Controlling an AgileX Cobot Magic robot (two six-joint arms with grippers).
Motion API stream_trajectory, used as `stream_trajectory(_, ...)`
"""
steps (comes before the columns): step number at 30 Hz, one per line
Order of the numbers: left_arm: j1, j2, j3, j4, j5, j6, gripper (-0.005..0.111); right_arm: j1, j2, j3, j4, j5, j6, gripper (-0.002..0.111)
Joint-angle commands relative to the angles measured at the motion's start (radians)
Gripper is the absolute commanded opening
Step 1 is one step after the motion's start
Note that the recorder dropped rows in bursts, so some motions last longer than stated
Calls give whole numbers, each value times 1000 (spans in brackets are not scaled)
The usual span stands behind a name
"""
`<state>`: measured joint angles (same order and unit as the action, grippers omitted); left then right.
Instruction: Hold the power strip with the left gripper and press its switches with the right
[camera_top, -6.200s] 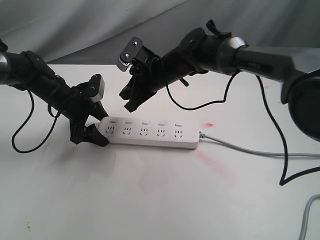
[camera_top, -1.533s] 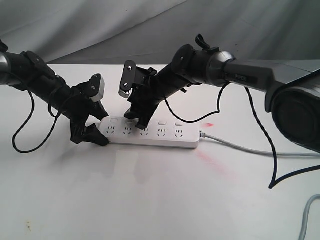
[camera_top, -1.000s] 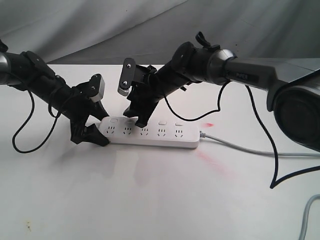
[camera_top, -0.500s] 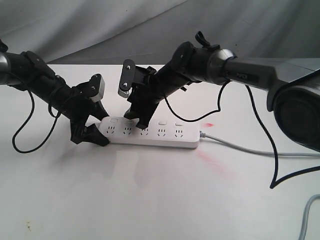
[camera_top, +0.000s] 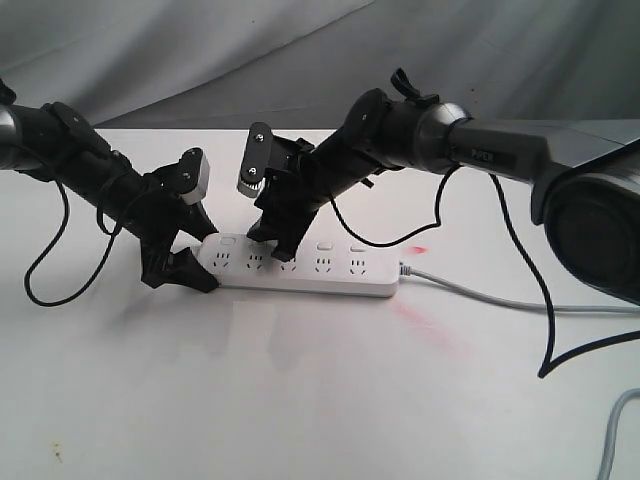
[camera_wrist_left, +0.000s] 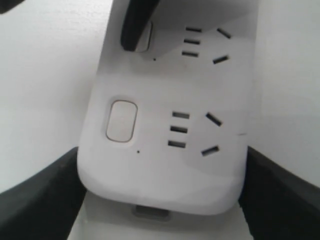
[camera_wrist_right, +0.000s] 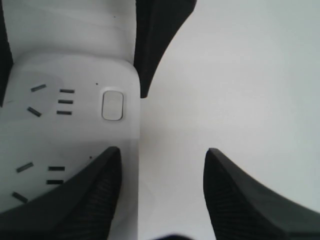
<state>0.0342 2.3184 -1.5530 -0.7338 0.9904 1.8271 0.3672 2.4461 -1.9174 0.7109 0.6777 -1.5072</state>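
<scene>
— While I'm stuck behind you, tell me what's nearest on the bench (camera_top: 300, 400).

— Bare white top, mostly. At the near right corner a pale grey cable (camera_top: 612, 440) curls off the edge. A faint pink smear of light (camera_top: 425, 325) sits a bit further in.

— And the power strip (camera_top: 310, 282)?

— Just past that, around the middle. It lies flat with its sockets up and its length running left to right. Its thin grey cord (camera_top: 480, 295) leaves the right end and trails off to the right.

— Who has hold of it?

— The left hand (camera_top: 203, 258) is clamped on the left end, one finger against each long side. From the wrist camera you can see the rounded end seated between the two black fingers (camera_wrist_left: 40, 195).

— The other one?

— The right hand (camera_top: 272, 244) comes down from behind onto the row of switches (camera_top: 324, 245). Its jaws stand apart and grasp nothing. One fingertip (camera_wrist_left: 134, 25) sits on the second switch from the held end. The other finger (camera_wrist_right: 240, 200) hangs past the strip's far edge, over bare bench. Whether that switch is pushed in, I can't tell.

— The first switch (camera_wrist_right: 112, 105)?

— Uncovered, near the left hand's finger.

— And further back?

— A thick dark-grey arm (camera_top: 520, 150) reaches in from the right and a thin black arm (camera_top: 70, 150) from the left. A black cable (camera_top: 545, 330) loops down on the right, and a grey cloth (camera_top: 200, 50) hangs behind it all.
</scene>
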Motion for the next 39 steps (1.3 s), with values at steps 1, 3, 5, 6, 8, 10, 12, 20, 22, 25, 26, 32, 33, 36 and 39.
stream_trajectory(1,-3,32,17,41,4,-13,64,-9,21,42,-46,7,-10,48)
stream_trajectory(3,-3,32,17,41,4,-13,64,-9,27,48,-46,5,-10,48)
stream_trajectory(5,-3,32,17,41,4,-13,64,-9,36,48,-48,7,-10,48)
stream_trajectory(6,-3,32,17,41,4,-13,64,-9,38,48,-48,5,-10,48)
stream_trajectory(8,-3,32,17,41,4,-13,64,-9,43,48,-48,7,-10,48)
stream_trajectory(10,-3,32,17,41,4,-13,64,-9,43,48,-47,7,-10,48)
stream_trajectory(12,-3,32,17,41,4,-13,64,-9,44,48,-47,9,-10,48)
stream_trajectory(20,-3,32,17,41,4,-13,64,-9,-16,48,54,18,-10,48)
stream_trajectory(22,-3,32,17,41,4,-13,64,-7,-46,48,58,20,-3,48)
stream_trajectory(25,-3,32,17,41,4,-13,64,-9,-84,48,48,37,32,48)
stream_trajectory(26,-3,32,17,41,4,-13,64,-15,-92,48,35,48,43,48)
stream_trajectory(32,-3,32,17,41,4,-13,64,-51,-97,48,-10,91,64,48)
stream_trajectory(33,-3,32,17,41,4,-13,64,-56,-97,48,-16,93,75,48)
stream_trajectory(36,-3,32,17,41,4,-13,64,-68,-95,48,-30,93,80,48)
stream_trajectory(39,-3,32,17,41,4,-13,64,-70,-80,57,-32,89,80,48)
